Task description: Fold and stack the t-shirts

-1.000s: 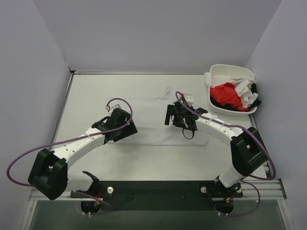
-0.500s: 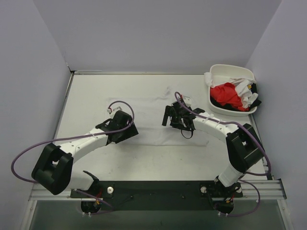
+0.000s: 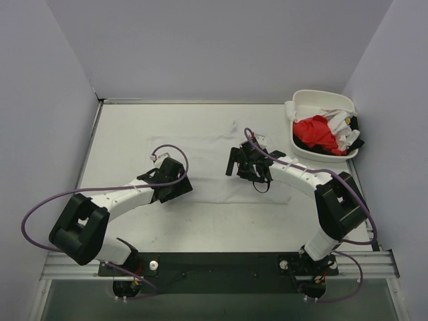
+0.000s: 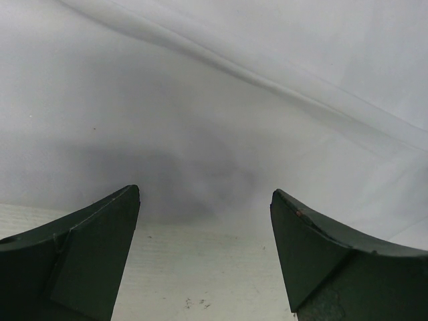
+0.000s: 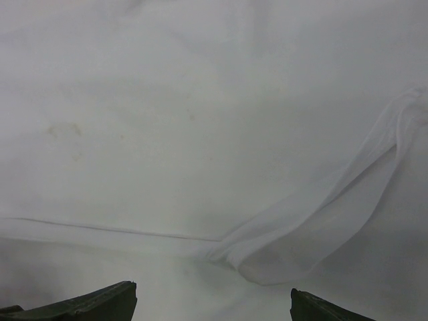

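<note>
One white t-shirt (image 3: 214, 144) lies spread flat in the middle of the tabletop (image 3: 221, 227). It is white on white, so its outline is hard to trace from the top view. Close up, the left wrist view shows its near hem (image 4: 200, 167) ending on the bare textured tabletop (image 4: 200, 281), with a long shallow fold running diagonally across the cloth above. The right wrist view shows more of the same shirt (image 5: 167, 120), with a thin crease line low on the left and one raised, doubled-over ridge of cloth on the right. Two hands are over this shirt. The left hand (image 3: 175, 186) is at its near left edge, fingers (image 4: 87, 261) spread wide apart with nothing between them. The right hand (image 3: 234, 162) is over its right part, fingers (image 5: 100, 304) also wide apart and empty, only their tips showing at the bottom of the wrist view. At the far right corner stands one white rounded tub (image 3: 314, 99) holding a heap. It contains one red t-shirt (image 3: 314, 132), crumpled white shirts (image 3: 340, 124) whose number cannot be counted, and a bit of dark cloth (image 3: 354, 142) at the right rim. Yellowish specks on the white cloth there are too small to read.
</note>
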Robot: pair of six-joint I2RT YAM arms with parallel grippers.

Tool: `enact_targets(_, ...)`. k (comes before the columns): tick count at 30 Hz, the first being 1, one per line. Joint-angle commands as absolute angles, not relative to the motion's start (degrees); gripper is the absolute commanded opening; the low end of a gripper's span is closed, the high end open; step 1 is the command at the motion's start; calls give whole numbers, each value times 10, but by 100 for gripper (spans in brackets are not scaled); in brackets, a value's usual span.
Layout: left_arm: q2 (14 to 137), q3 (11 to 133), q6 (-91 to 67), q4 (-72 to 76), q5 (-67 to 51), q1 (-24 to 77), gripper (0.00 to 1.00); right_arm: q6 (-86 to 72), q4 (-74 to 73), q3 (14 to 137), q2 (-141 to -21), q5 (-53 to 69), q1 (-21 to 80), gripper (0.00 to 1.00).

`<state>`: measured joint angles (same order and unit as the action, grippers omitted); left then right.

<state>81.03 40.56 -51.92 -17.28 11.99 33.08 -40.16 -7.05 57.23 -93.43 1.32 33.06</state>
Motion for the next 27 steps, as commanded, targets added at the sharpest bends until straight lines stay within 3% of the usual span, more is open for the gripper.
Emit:
enact_targets(1, 815, 399, -523, -145, 135, 334, 89, -408, -74, 583, -939, 19, 327, 100)
enact_targets(27, 815, 370, -531, -140, 128, 334, 88, -401, -78, 606, -997, 25, 326, 100)
